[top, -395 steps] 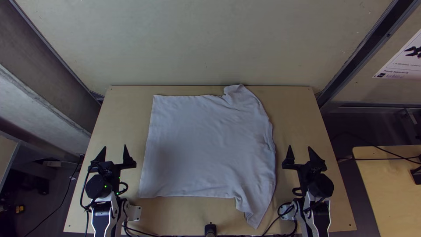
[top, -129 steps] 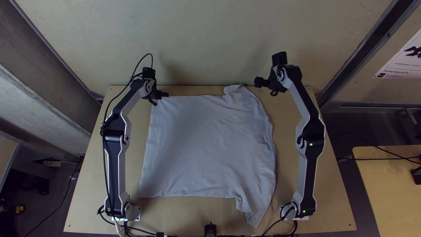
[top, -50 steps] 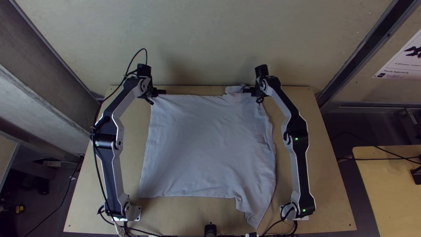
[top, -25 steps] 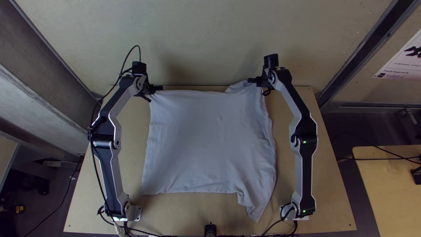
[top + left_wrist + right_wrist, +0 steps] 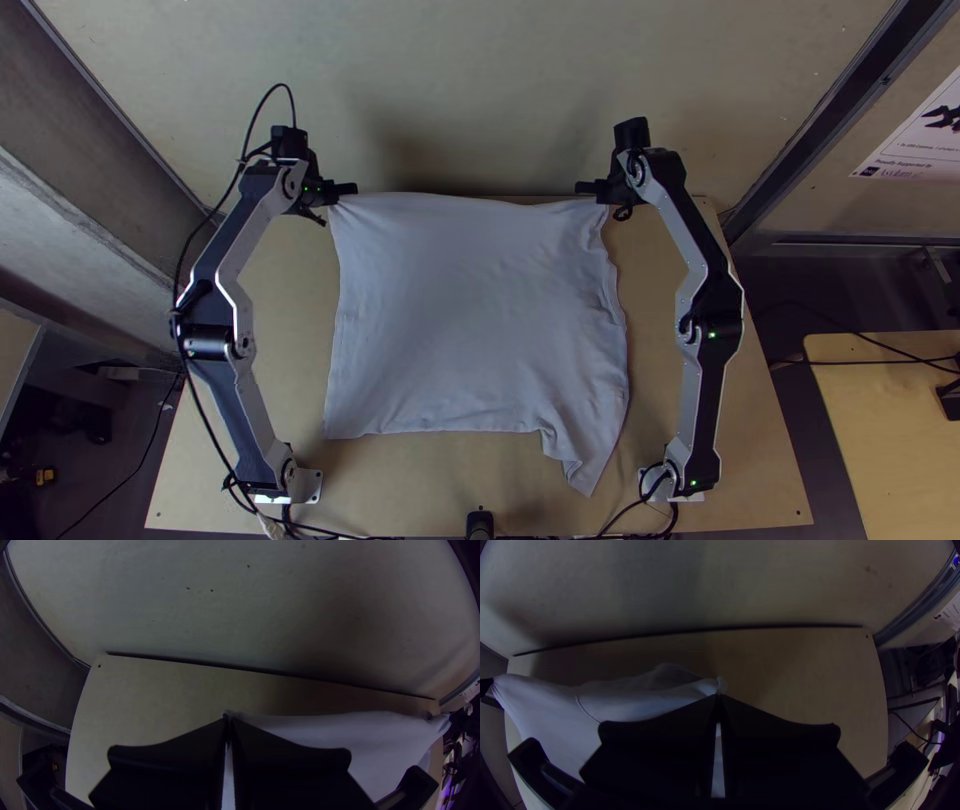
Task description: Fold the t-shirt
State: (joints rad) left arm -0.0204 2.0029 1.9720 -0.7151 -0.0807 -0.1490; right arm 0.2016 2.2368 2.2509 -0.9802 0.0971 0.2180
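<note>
The pale t-shirt (image 5: 475,320) lies over the middle of the table, its far edge lifted and stretched between both grippers, its near right part trailing to a point. At its far left corner is my left gripper (image 5: 345,189), and my right gripper (image 5: 590,188) is at the far right part. In the left wrist view, the left gripper (image 5: 227,721) is shut on a bit of the shirt (image 5: 370,732). The right wrist view has the right gripper (image 5: 719,697) shut on the cloth, with shirt (image 5: 555,710) stretching across to the left gripper (image 5: 486,687).
Bare wood of the table (image 5: 420,490) runs along the near side and on both sides of the shirt. A pale wall (image 5: 470,90) rises behind the far edge. A small black device (image 5: 480,522) stands at the near edge, and cables run by the arm bases.
Since a second ago, the left gripper has moved up and left and the right one slightly up and right. The shirt's far edge has risen and straightened; its near edge has shifted away.
</note>
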